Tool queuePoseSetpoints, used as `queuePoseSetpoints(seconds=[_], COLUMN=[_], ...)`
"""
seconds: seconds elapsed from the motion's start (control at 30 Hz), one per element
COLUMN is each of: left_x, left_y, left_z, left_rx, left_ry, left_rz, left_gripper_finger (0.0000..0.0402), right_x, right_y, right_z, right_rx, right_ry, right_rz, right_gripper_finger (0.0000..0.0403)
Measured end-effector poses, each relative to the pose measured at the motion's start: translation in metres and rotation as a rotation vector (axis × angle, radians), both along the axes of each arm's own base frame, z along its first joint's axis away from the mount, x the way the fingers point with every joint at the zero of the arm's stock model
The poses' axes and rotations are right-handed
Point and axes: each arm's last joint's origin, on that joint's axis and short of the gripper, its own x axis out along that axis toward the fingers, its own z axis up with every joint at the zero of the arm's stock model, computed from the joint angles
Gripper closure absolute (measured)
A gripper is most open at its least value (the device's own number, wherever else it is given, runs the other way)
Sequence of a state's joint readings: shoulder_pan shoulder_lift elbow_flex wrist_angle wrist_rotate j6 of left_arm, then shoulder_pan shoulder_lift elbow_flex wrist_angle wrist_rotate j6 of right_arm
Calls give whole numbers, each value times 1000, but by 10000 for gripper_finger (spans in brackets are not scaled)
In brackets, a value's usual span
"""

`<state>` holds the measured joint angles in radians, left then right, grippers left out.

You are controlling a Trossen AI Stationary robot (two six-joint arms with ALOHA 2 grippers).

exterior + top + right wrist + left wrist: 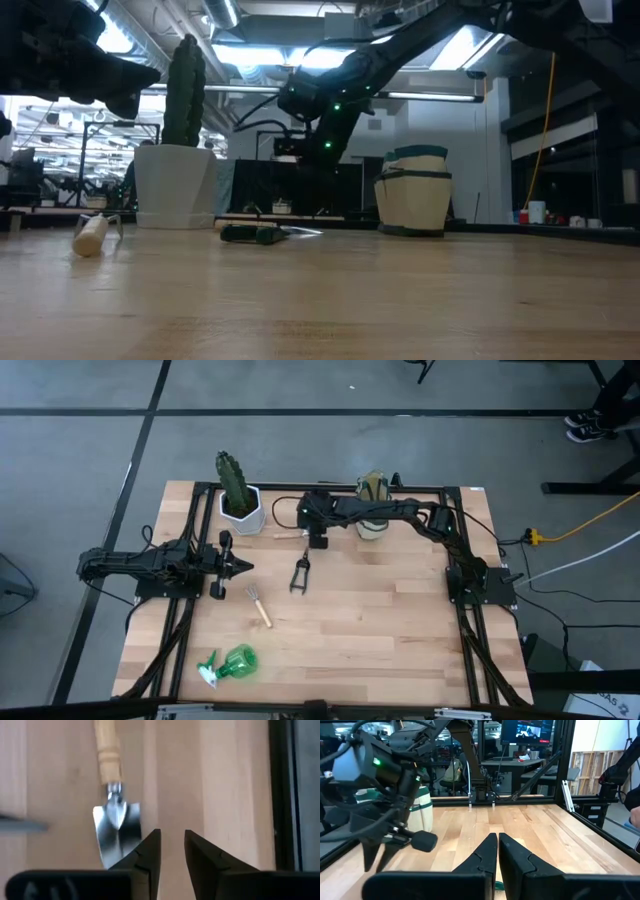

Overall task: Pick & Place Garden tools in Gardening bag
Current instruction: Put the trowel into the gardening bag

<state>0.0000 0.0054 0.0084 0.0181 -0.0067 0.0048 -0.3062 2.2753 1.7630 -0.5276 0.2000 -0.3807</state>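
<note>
The wooden-handled silver trowel (pixel 116 830) lies flat on the table at the far middle, its handle (pixel 288 535) beside the pot. My right gripper (pixel 318 541) hovers over it pointing down, fingers (pixel 172 840) slightly open and empty, just beside the blade. Black pruners (pixel 300 575), a wooden-handled rake (pixel 259 606) and a green spray bottle (pixel 230 663) lie on the table. The olive-and-cream gardening bag (pixel 372 506) stands upright at the far edge. My left gripper (pixel 243 566) is shut and empty at the table's left, above the board.
A green cactus in a white hexagonal pot (pixel 240 500) stands at the far left, close to the trowel's handle. A black frame rail (pixel 330 487) runs along the far edge. The right arm (pixel 400 510) stretches over the bag. Bare wood lies at the near right (pixel 400 640).
</note>
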Motion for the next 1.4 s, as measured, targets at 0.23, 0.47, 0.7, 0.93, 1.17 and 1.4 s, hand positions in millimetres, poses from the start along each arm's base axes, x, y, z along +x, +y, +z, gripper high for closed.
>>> queuePoseSetpoints(seconds=[0.23, 0.47, 0.7, 0.93, 1.17, 1.4], left_x=[0, 0, 0, 0, 0, 0], left_y=[0, 0, 0, 0, 0, 0], left_z=[0, 0, 0, 0, 0, 0], left_rx=[0, 0, 0, 0, 0, 0], left_ry=[0, 0, 0, 0, 0, 0], left_rz=[0, 0, 0, 0, 0, 0], left_gripper_finger=[389, 390, 391, 389, 389, 391], right_x=[-1, -4, -5, -7, -7, -6], right_y=[-7, -5, -5, -4, 8, 27], right_z=[1, -1, -1, -3, -5, -7], right_rx=[2, -48, -84, -73, -58, 20], right_ry=[-25, 63, 108, 150, 179, 200], right_rz=[-42, 75, 176, 211, 246, 318], right_gripper_finger=[364, 389, 394, 394, 394, 394])
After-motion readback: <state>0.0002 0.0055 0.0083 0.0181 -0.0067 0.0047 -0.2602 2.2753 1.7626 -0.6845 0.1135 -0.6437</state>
